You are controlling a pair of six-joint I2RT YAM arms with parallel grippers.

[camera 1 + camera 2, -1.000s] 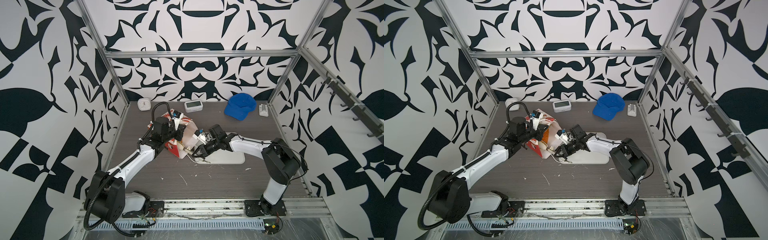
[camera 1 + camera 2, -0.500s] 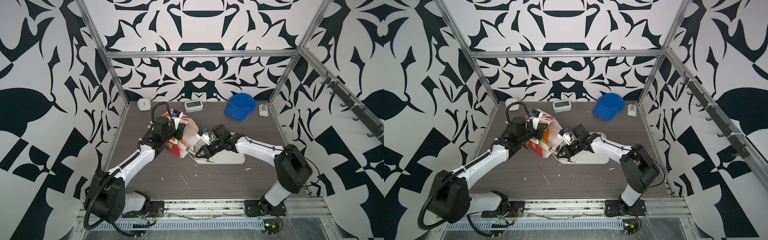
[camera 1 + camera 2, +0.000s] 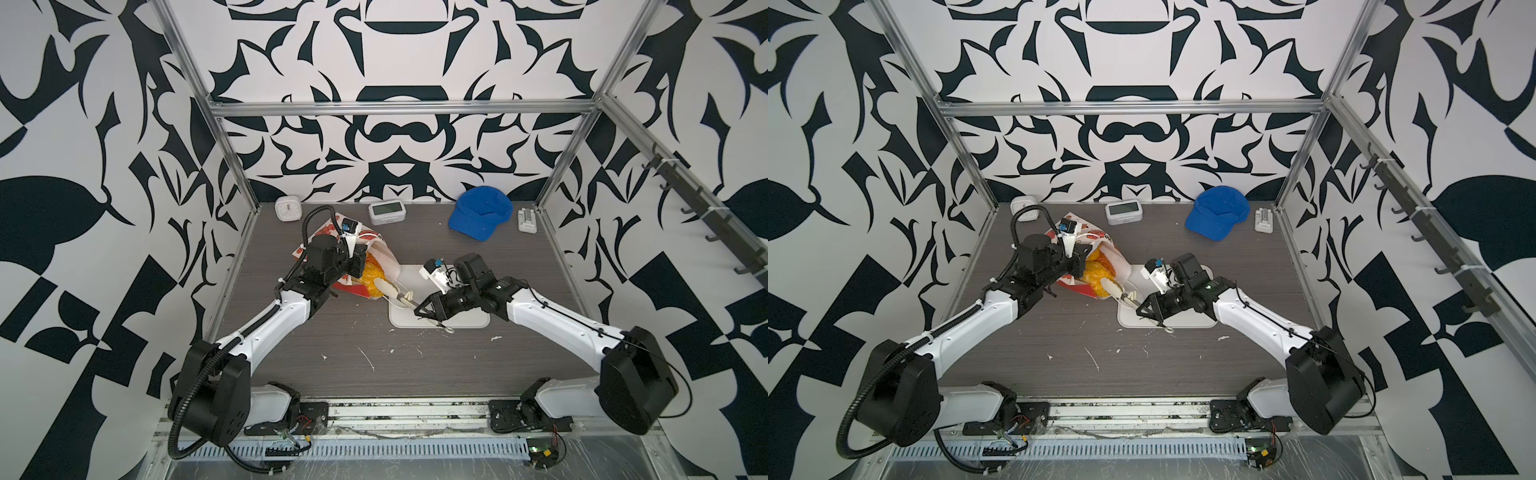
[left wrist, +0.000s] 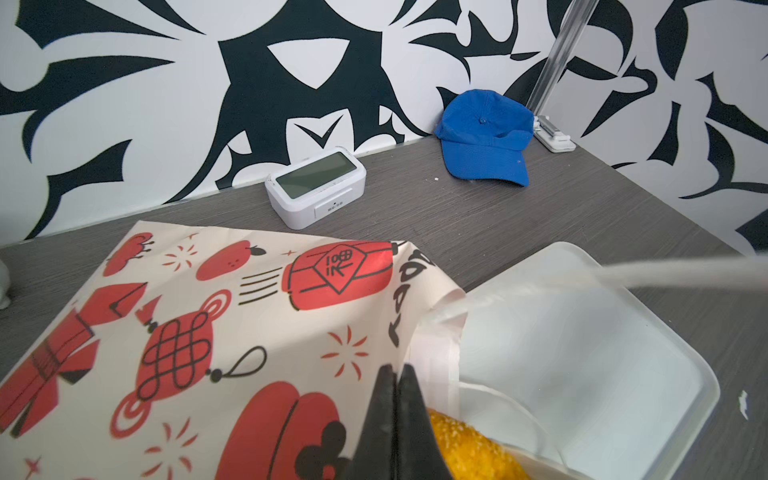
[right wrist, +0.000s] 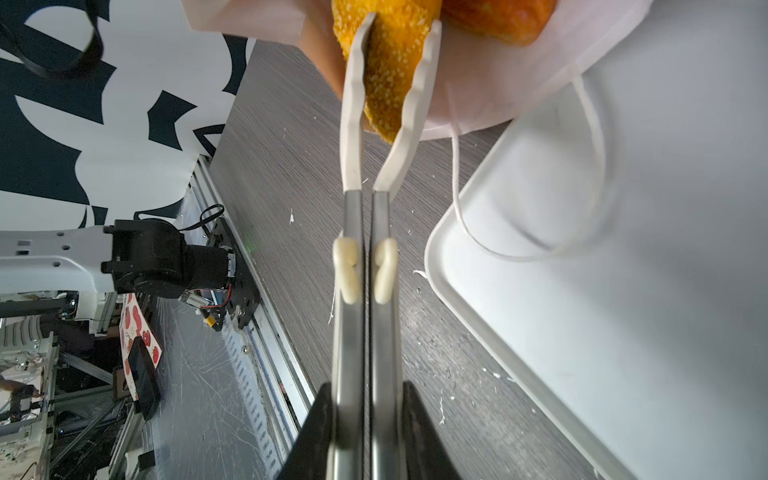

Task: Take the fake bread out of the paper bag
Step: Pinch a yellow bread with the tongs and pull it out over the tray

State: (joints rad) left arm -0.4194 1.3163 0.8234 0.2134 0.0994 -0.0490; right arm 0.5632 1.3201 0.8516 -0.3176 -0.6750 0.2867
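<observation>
So the paper bag [image 4: 208, 332] lay on its side left of the white tray [image 5: 623, 291], mouth facing it. The left gripper [image 4: 397, 374] was pinching the bag's top edge. The right gripper [image 5: 368, 392] squeezed tongs [image 5: 351, 332] clamped around a yellow fake bread [image 5: 390, 75] at the mouth.

You've got black-and-white leaf-patterned walls [image 3: 399, 137] closing in on three sides, bright and evenly lit, with silver aluminium rails [image 3: 399, 109] framing them. Below lies the grey wood-grain tabletop [image 3: 415, 374], flecked with white scraps [image 3: 368, 357]. Along its back edge sit a small white clock [image 3: 286, 208], a digital clock [image 3: 385, 211] and a blue cap [image 3: 480, 212]. A dark hook rack [image 3: 706, 212] runs down the right-hand wall.
</observation>
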